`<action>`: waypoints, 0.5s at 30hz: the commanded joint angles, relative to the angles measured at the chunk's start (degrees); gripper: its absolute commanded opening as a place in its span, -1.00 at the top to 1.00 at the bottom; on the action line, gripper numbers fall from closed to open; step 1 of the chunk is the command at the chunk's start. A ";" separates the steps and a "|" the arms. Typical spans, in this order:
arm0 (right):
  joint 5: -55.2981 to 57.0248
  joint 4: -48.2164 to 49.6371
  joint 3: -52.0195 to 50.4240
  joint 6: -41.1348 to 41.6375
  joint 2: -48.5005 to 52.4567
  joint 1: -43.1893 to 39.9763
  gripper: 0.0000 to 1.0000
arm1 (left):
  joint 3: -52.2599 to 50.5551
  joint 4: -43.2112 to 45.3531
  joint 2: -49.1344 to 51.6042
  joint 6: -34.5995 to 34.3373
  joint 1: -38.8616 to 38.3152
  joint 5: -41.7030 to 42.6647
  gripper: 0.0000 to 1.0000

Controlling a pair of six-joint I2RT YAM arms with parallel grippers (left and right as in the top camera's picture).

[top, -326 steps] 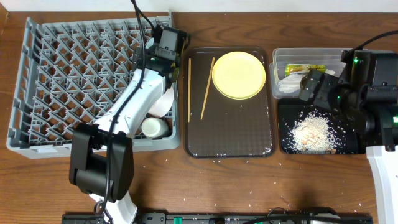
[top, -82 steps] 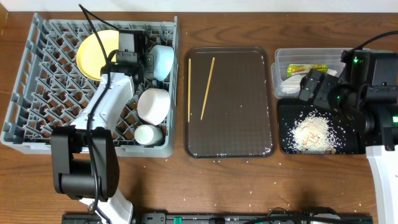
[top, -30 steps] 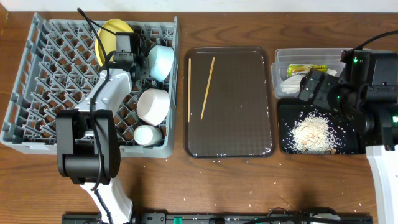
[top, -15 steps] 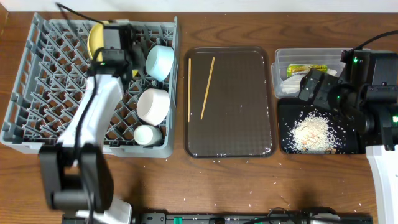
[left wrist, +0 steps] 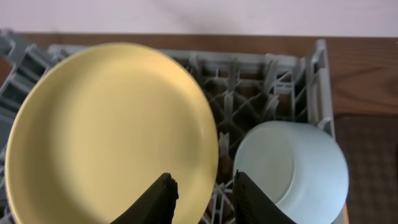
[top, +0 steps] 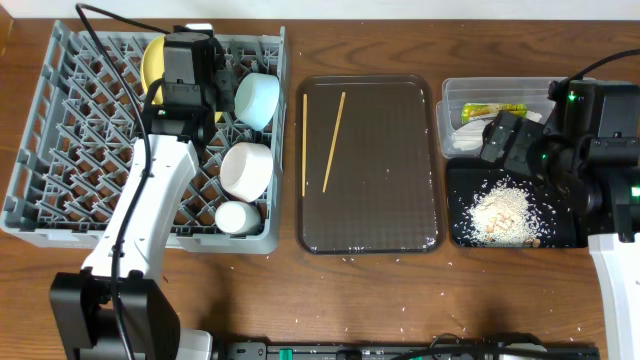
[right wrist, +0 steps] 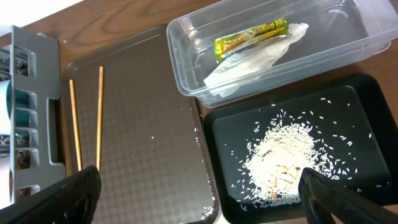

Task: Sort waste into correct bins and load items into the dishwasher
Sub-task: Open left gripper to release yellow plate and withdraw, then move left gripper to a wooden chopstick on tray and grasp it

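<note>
The yellow plate stands on edge at the back of the grey dish rack. My left gripper is partly open, and the plate's right rim lies clear of its fingers. Beside the plate sit the light blue bowl, the white bowl and the small white cup. Two chopsticks lie on the brown tray. My right gripper hangs wide open and empty over the black tray, which holds rice scraps.
The clear tub at the back right holds the yellow-green wrapper and the white napkin. The wooden table in front of the trays is clear. The rack's left half holds only pegs.
My left gripper has partly closed and the arm has swung left. The plate still stands at the rack's back. The right arm has not moved.
</note>
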 commanded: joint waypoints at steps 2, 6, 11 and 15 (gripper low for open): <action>0.35 -0.02 0.11 0.50 -0.20 -0.59 -0.98 | 0.24 -1.70 -2.32 -6.23 3.06 -5.55 0.37; 0.35 -0.02 0.11 0.50 -0.20 -0.59 -0.99 | 0.24 -3.13 -3.41 -10.08 6.21 -0.79 0.39; 0.33 -0.02 0.11 0.50 -0.20 -0.59 -0.99 | 0.24 -3.34 -7.80 -11.19 7.82 4.15 0.39; 0.35 -0.02 0.11 0.50 -0.20 -0.59 -0.98 | 0.24 -6.93 -12.07 -11.67 6.23 17.07 0.40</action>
